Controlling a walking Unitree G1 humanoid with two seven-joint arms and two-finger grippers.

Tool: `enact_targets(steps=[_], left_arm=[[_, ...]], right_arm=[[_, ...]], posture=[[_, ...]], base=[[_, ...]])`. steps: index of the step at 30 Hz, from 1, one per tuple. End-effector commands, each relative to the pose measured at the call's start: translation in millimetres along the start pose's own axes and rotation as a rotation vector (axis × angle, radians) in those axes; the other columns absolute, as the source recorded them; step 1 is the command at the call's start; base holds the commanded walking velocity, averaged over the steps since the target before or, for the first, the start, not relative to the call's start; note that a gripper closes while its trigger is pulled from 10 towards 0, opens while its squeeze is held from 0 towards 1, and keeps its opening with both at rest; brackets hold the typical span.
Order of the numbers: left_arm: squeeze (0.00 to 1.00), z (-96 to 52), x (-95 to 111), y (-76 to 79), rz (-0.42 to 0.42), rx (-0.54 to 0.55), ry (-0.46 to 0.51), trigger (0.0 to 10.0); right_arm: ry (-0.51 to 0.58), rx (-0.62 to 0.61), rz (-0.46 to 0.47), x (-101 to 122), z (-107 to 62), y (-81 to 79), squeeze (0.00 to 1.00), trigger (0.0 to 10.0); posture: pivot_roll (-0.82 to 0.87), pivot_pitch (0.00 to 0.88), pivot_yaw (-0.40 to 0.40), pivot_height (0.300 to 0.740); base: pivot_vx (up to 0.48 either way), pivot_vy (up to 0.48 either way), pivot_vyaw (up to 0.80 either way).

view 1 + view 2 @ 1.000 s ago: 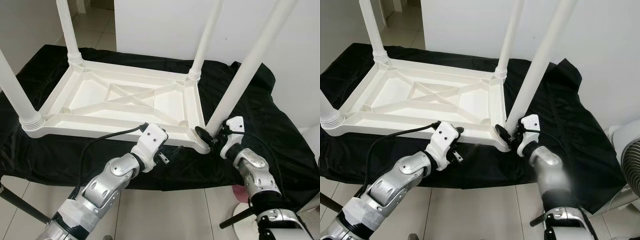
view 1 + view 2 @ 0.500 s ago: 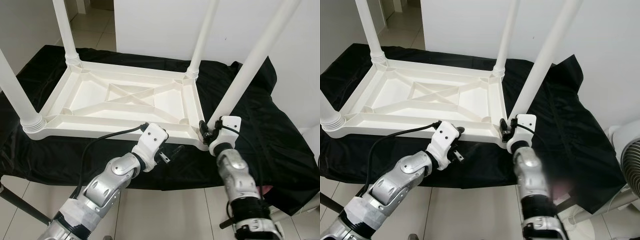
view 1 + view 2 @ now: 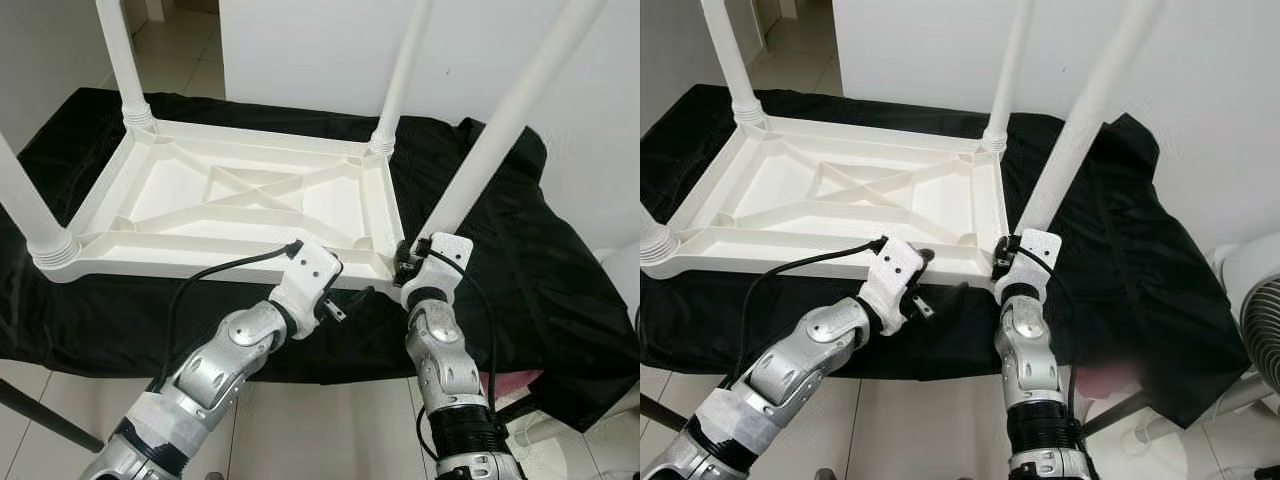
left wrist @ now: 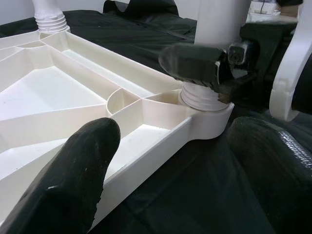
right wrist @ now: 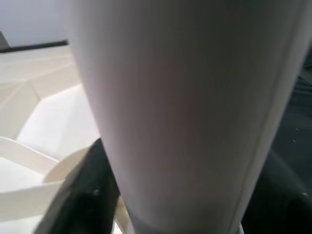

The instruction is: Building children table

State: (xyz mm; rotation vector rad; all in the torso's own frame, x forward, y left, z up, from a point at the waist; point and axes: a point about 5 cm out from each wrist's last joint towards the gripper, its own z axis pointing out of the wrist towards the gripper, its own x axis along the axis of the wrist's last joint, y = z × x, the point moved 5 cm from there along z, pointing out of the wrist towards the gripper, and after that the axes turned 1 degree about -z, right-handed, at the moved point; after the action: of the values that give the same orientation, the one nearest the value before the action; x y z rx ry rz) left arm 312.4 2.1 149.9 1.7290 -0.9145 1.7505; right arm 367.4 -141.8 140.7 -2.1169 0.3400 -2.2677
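Across the centre of the frame: one white plastic table top (image 3: 240, 195), upside down on a black cloth (image 3: 500, 270), four white legs standing up from its corners. Lower right of centre, the right gripper (image 3: 404, 263) is clamped round the base of the near right leg (image 3: 480, 165), one black finger (image 4: 190, 61) pressed to it above the threaded collar. Lower centre, the left gripper (image 3: 345, 303) sits at the near rim, fingers (image 4: 83, 165) spread wide, holding nothing.
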Motion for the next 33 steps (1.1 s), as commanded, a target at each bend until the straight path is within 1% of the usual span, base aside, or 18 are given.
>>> enact_targets(steps=[1, 4, 6, 7, 10, 11, 15, 16, 18, 19, 20, 21, 23, 25, 28, 31, 32, 33], left_arm=[[0.00, 0.0, -3.1, 19.2, 0.000, -0.174, -0.015, 10.0], [0.00, -0.7, -3.9, 19.2, 0.000, -0.172, -0.017, 10.0], [0.00, -1.1, -4.4, 19.6, 0.000, -0.171, -0.017, 10.0], [0.00, -1.3, -4.7, 19.8, 0.000, -0.169, -0.017, 10.0], [0.00, -1.4, -4.8, 19.9, 0.001, -0.169, -0.017, 10.0], [0.00, -1.8, -5.0, 19.7, 0.000, -0.167, -0.017, 10.0], [0.00, -3.4, -6.0, 19.1, 0.002, -0.166, -0.019, 10.0], [0.00, -3.4, -6.0, 19.1, 0.002, -0.166, -0.019, 10.0], [0.00, -3.7, -6.4, 19.5, 0.001, -0.170, -0.020, 10.0], [0.00, -3.7, -6.4, 19.5, 0.001, -0.170, -0.020, 10.0], [0.00, -3.8, -6.6, 20.4, 0.000, -0.178, -0.021, 10.0], [0.00, -3.8, -6.6, 20.4, 0.000, -0.178, -0.021, 10.0], [0.00, -3.8, -7.6, 23.8, 0.000, -0.203, -0.026, 10.0], [0.00, -3.7, -7.6, 24.2, 0.000, -0.204, -0.026, 10.0], [0.00, -3.4, -7.1, 24.9, -0.001, -0.207, -0.024, 10.0], [0.00, -2.6, -6.6, 25.7, -0.001, -0.210, -0.021, 10.0], [0.00, -2.0, -6.4, 26.2, 0.000, -0.211, -0.020, 10.0], [0.00, -1.2, -6.0, 26.9, 0.000, -0.213, -0.018, 10.0]], right_arm=[[0.032, 0.008, 0.008, 6.5, -1.7, 4.8, 1.00, 10.0], [0.056, 0.045, -0.018, 12.1, -2.6, 5.5, 1.00, 10.0], [0.067, 0.095, -0.036, 15.2, -4.0, 6.7, 1.00, 10.0], [0.069, 0.132, -0.028, 16.1, -4.9, 7.8, 0.47, 10.0], [0.069, 0.156, -0.021, 16.8, -5.6, 8.5, 0.47, 10.0], [0.071, 0.187, -0.032, 17.1, -6.3, 11.4, 0.00, 10.0], [0.060, 0.340, -0.100, 13.7, -7.7, 22.8, 0.00, 10.0], [0.060, 0.340, -0.100, 13.7, -7.7, 22.8, 0.00, 10.0], [0.047, 0.416, -0.121, 11.7, -8.3, 23.5, 0.00, 10.0], [0.047, 0.416, -0.121, 11.7, -8.3, 23.5, 0.00, 10.0], [0.036, 0.464, -0.137, 9.5, -8.3, 23.8, 0.00, 10.0], [0.036, 0.464, -0.137, 9.5, -8.3, 23.8, 0.00, 10.0], [-0.007, 0.601, -0.215, 0.1, -7.4, 22.2, 0.00, 10.0], [-0.009, 0.620, -0.229, -0.6, -7.3, 21.9, 0.00, 10.0], [-0.021, 0.655, -0.204, -1.8, -6.3, 20.9, 0.00, 10.0], [-0.040, 0.694, -0.232, -5.3, -2.2, 18.7, 0.00, 10.0], [-0.045, 0.703, -0.245, -6.3, 0.4, 17.9, 0.00, 6.1], [-0.049, 0.711, -0.244, -6.4, 3.0, 16.4, 0.00, 6.1]], posture=[[-0.01, 0.043, -0.086, 0.740], [-0.01, 0.042, -0.089, 0.740], [-0.01, 0.041, -0.091, 0.740], [0.00, 0.039, -0.095, 0.740], [0.00, 0.039, -0.095, 0.740], [0.00, 0.038, -0.097, 0.740], [0.00, 0.028, -0.094, 0.740], [0.00, 0.028, -0.094, 0.740], [-0.01, 0.026, -0.093, 0.740], [-0.01, 0.026, -0.093, 0.740], [-0.01, 0.024, -0.091, 0.740], [-0.01, 0.024, -0.091, 0.740], [-0.01, 0.019, -0.086, 0.740], [-0.01, 0.019, -0.086, 0.740], [-0.01, 0.017, -0.084, 0.740], [-0.01, 0.011, -0.080, 0.740], [-0.01, 0.011, -0.080, 0.740], [-0.01, 0.008, -0.080, 0.740]], base=[[0.000, 0.000, 0.00], [0.000, 0.000, 0.00], [0.000, 0.000, 0.00], [0.000, 0.000, 0.00], [0.000, 0.000, 0.00], [0.000, 0.000, 0.00], [0.000, 0.000, 0.00], [0.000, 0.000, 0.00], [0.000, 0.000, 0.00], [0.000, 0.000, 0.00], [0.000, 0.000, 0.00], [0.000, 0.000, 0.00], [0.000, 0.000, 0.00], [0.000, 0.000, 0.00], [0.000, 0.000, 0.00], [0.000, 0.000, 0.00], [0.000, 0.000, 0.00], [0.000, 0.000, 0.00]])
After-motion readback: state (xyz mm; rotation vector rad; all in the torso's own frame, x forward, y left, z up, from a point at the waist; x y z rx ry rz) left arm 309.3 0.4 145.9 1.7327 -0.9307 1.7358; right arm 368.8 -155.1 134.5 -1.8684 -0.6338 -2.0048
